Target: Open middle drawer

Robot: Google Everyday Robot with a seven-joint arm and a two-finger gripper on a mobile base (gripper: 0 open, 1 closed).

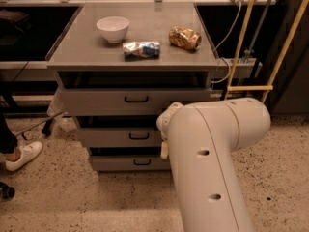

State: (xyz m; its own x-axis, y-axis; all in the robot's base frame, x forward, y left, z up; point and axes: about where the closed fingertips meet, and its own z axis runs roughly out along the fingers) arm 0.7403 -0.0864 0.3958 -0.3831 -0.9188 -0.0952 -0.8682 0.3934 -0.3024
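Note:
The grey cabinet (67,57) holds three stacked drawers. The middle drawer (111,137) has a flat grey front with a small black loop handle (139,136). It sits between the top drawer (96,101) and the bottom drawer (116,163), with a dark gap above its front. My thick white arm (212,149) fills the lower right foreground and covers the drawers' right ends. Its rounded end (166,122) lies near the middle drawer's right side. My gripper is visible at the arm's end.
On the cabinet top are a white bowl (112,28), a blue and silver snack bag (141,49) and a brown snack bag (184,36). A person's white shoe (21,156) stands on the speckled floor at left. Yellow poles (241,47) and cables rise at right.

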